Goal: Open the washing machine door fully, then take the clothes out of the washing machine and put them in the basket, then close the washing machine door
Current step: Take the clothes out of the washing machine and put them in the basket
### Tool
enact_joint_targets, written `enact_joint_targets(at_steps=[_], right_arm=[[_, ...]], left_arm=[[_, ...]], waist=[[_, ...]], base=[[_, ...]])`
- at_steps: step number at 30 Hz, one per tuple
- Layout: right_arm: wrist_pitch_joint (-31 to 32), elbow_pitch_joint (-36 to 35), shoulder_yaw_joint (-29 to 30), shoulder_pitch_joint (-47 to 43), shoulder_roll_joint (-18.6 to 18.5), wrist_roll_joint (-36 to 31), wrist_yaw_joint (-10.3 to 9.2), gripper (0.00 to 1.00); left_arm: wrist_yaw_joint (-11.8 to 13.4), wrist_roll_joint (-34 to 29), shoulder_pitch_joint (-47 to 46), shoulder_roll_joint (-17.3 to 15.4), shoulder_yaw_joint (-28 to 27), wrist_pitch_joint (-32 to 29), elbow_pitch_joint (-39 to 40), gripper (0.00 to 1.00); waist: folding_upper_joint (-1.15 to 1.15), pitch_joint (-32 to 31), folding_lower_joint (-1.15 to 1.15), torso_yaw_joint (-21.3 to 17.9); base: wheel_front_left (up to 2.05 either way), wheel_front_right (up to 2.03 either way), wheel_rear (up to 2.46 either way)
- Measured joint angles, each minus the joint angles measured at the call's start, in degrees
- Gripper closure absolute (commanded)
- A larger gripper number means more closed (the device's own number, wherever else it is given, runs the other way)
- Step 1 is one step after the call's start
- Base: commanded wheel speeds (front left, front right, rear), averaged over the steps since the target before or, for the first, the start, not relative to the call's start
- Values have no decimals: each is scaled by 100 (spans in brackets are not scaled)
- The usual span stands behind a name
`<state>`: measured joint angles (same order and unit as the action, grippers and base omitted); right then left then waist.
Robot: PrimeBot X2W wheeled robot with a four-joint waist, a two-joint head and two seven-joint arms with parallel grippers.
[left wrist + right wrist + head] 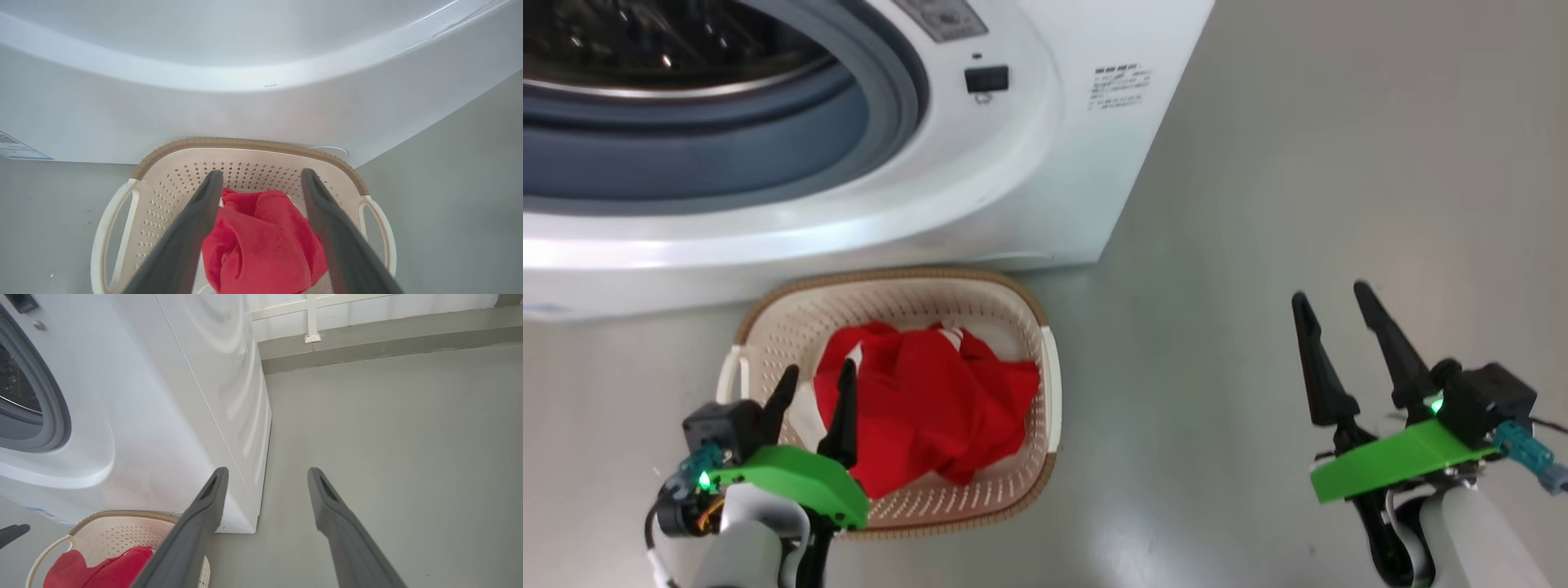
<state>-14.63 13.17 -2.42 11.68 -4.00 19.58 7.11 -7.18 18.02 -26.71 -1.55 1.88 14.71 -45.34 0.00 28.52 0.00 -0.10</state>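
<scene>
The clothes (931, 392) lie heaped in the basket (890, 274) directly beneath the left pincer (818, 379), jaws apart, empty. The right pincer (1330, 294), likewise apart, hovers over bare floor (1225, 229). The washing machine (1013, 188) gapes ahead; closing its door seemingly remains.

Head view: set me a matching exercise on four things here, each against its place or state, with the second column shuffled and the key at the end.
Things
1. clothes
2. basket
3. left gripper
4. right gripper

Place or state
A. open, over bare floor, to the right of the basket
B. a red heap lying inside the basket
C. standing on the floor just in front of the washing machine
D. open, poised above the clothes

Pairs: 1-B, 2-C, 3-D, 4-A
</scene>
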Motion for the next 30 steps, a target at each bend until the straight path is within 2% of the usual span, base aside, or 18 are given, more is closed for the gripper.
enact_joint_targets(at_steps=[10, 30], right_arm=[[0, 80, 67, -330, -107, 7, 0, 0], [0, 207, 168, -1108, -111, 60, 0, 0]], left_arm=[[0, -305, 525, -9, -172, 0, 964, 0], [0, -694, 1976, -78, -572, 0, 2371, 0]], waist=[[0, -735, 0, 62], [0, -2038, 0, 199]], base=[[0, 0, 0], [0, 0, 0]])
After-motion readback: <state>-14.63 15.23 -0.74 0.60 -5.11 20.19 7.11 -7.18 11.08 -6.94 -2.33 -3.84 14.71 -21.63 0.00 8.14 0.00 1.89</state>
